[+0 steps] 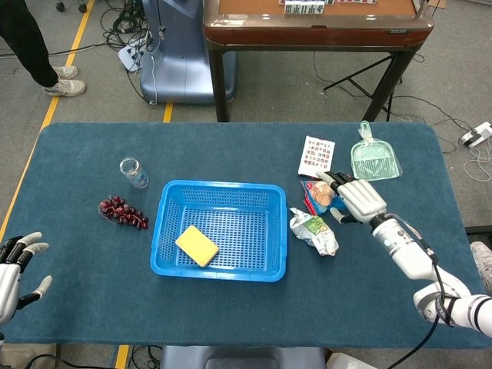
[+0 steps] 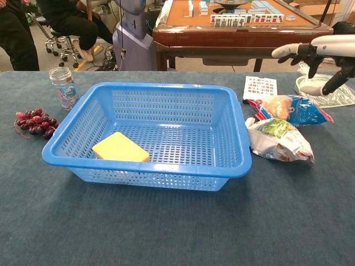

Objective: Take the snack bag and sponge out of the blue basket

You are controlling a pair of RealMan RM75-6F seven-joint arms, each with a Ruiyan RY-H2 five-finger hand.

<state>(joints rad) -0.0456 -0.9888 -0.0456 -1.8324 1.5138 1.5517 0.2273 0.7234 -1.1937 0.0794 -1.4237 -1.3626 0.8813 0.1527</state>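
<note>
The flat yellow rectangular sponge (image 1: 197, 245) lies in the blue perforated plastic basket (image 1: 169, 214), probably light and squashy, best pinched across its short edges; the crinkly white-and-green snack bag (image 1: 314, 231) lies on the table beside the basket, clear of the released, spread right hand (image 1: 356, 199); the left hand (image 1: 17, 270) hangs open, well apart

Robot lab, floor cables (image 1: 131, 31), taped lines (image 1: 65, 84)

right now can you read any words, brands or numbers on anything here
None can be read.
White snack bag: print too blurred.
Blue snack bag: print too blurred.
Card: coloured squares, text too small.
Jar label: too small.
Tiles on the far table: unreadable.
</note>
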